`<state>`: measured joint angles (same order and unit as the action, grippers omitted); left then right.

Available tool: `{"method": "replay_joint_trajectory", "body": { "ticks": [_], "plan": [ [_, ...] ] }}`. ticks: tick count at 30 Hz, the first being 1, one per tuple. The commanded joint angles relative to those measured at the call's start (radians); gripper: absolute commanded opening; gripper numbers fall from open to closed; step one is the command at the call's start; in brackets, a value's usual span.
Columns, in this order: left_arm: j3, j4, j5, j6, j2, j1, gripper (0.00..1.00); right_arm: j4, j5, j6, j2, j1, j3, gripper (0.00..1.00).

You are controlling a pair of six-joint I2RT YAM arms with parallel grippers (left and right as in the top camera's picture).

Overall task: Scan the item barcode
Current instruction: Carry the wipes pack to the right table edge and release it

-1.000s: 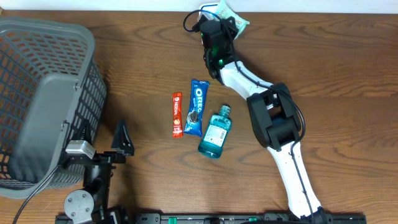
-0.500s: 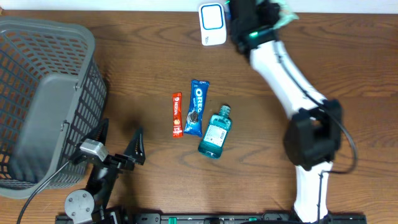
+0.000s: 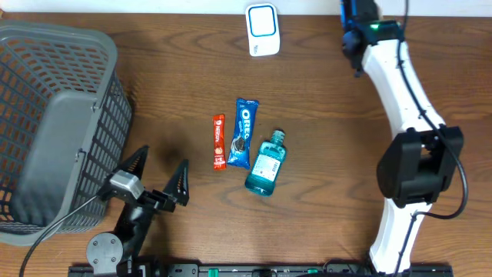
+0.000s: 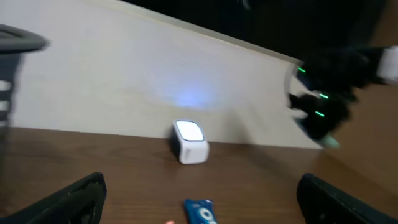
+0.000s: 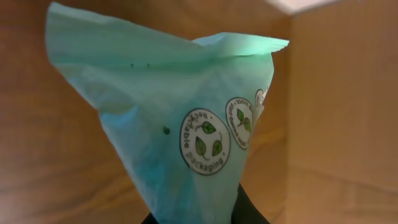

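Clearly the right gripper (image 5: 200, 218) is clamped on the bottom edge of a mint-green pouch (image 5: 186, 124), a thin film bag with round leaf stickers reading "recyclable packaging", which stands up crumpled in front of the wrist camera. From overhead that arm reaches to the far edge of the table (image 3: 346, 154), well to the right of the white scanner (image 3: 262, 29), so the pouch hangs above the far right of the table and apart from the scanner's blue-lit window; the pouch itself is hard to make out at the top of that frame. The left gripper (image 3: 159, 171) sits spread wide and empty near the grey basket (image 3: 54, 115), taking no part. An Oreo pack (image 3: 244, 132), an orange snack bar (image 3: 219, 142) and a mouthwash bottle (image 3: 266, 165) lie mid-table, untouched. The step in hand looks like carrying the pouch away from the scanner to the right. No barcode shows on the face turned to the wrist camera, so it is probably on the other side or in a fold; the gripper should likely next lower the pouch at the right side of the table and let go.
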<state>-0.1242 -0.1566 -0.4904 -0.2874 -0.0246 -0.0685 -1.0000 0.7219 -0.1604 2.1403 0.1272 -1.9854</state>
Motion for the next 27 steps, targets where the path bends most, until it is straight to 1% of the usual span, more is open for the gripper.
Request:
{"method": "replay_joint_trajectory", "body": {
  "ticks": [1,4,8,10,14,18,24,27],
  "plan": [
    [0.005,-0.003,0.114,0.014,0.001,0.009,0.98,-0.056,-0.053,0.052,0.000,-0.094,-0.002,0.01],
    [0.010,-0.002,0.115,-0.010,0.001,0.009,0.98,-0.103,-0.051,0.083,0.000,-0.175,0.000,0.01],
    [0.033,-0.003,0.118,-0.041,0.001,0.009,0.98,-0.155,-0.051,0.159,0.000,-0.286,0.019,0.01],
    [0.044,-0.003,0.118,-0.042,0.001,0.009,0.98,-0.164,-0.051,0.201,0.000,-0.340,0.037,0.01],
    [0.057,-0.005,0.118,-0.093,0.001,0.009,0.98,-0.146,-0.050,0.262,0.000,-0.427,0.092,0.01],
    [0.066,-0.006,0.118,-0.122,0.001,0.009,0.98,-0.079,-0.051,0.331,0.000,-0.503,0.182,0.01],
    [0.070,-0.005,0.118,-0.122,0.001,0.009,0.98,0.141,-0.043,0.327,0.000,-0.588,0.380,0.01],
    [0.070,0.004,0.117,-0.122,0.001,0.009,0.98,0.237,-0.043,0.322,0.000,-0.627,0.448,0.01]
  ]
}}
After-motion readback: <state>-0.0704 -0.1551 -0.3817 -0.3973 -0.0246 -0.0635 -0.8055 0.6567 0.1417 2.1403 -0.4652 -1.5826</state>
